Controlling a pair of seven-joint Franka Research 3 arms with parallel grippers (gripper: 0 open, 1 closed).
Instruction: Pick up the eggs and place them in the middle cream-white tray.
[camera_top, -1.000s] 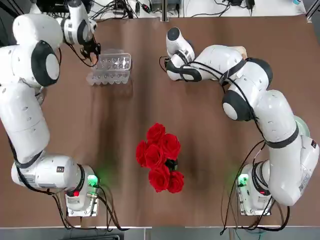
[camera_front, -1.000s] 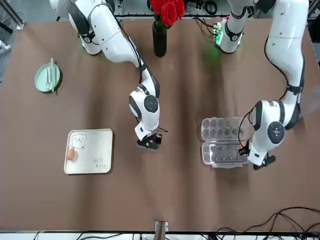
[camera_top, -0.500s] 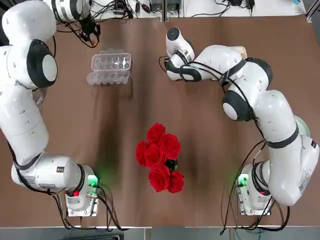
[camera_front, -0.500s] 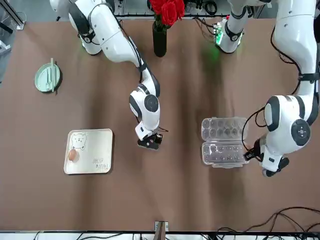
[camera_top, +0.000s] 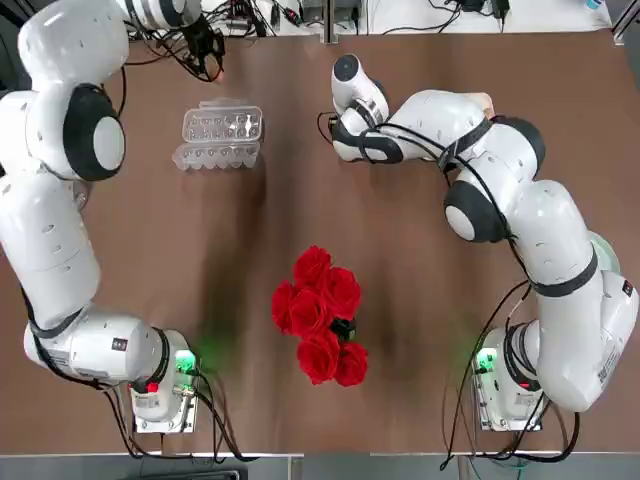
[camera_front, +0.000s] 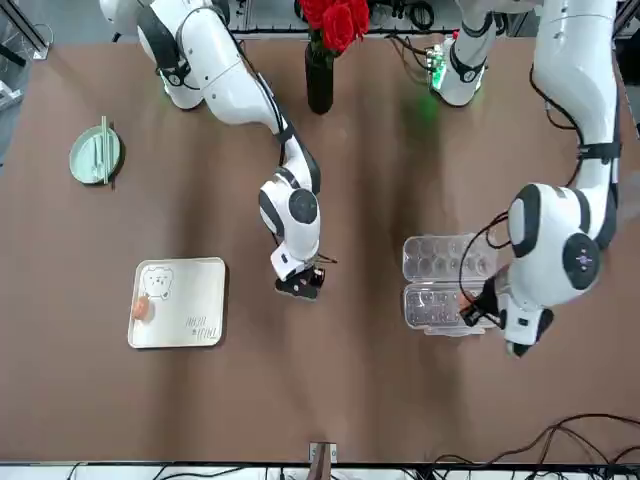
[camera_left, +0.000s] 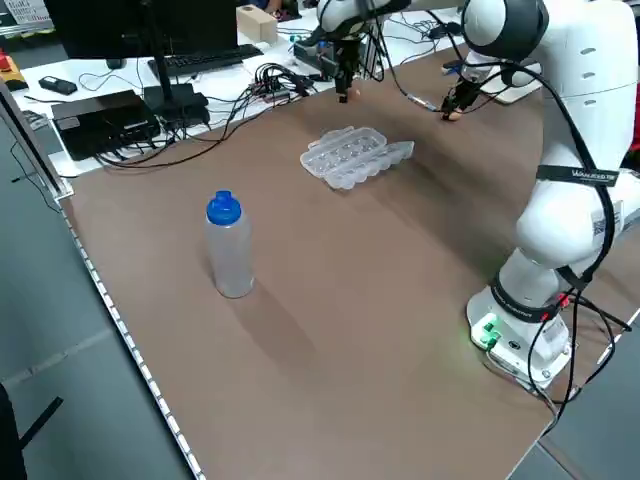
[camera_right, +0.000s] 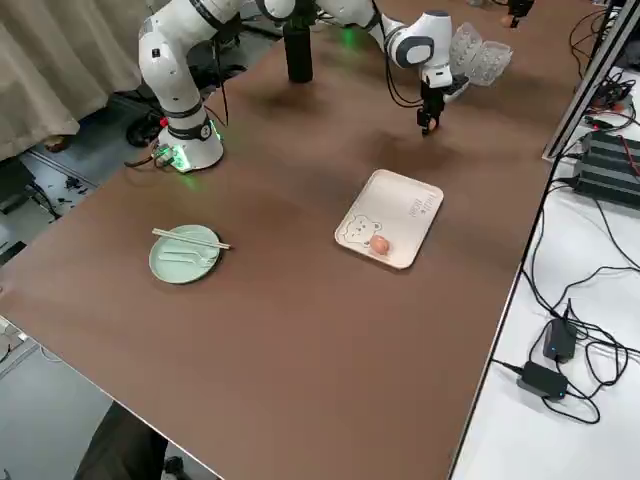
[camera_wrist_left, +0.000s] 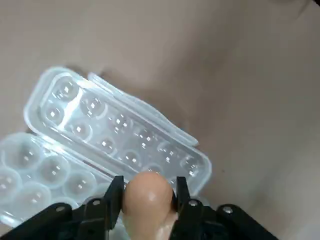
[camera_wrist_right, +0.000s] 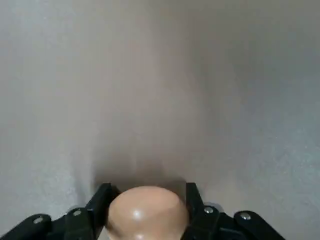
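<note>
Eggs: one delivered, two in the air

One egg (camera_front: 141, 308) lies on the cream-white tray (camera_front: 200, 330), beside its bear drawing; the tray's faint lettering is too small to read. The left end effector (camera_wrist_left: 146, 200) is clamped on a second egg (camera_wrist_left: 147, 197) above the clear egg carton (camera_front: 446, 282), whose cups now look empty. The right end effector (camera_wrist_right: 147, 206) is closed on a third egg (camera_wrist_right: 147, 210) low over bare worktop (camera_front: 330, 400), well apart from the tray. By my reckoning a third of the job is done; both held eggs are yet to reach the tray.
</note>
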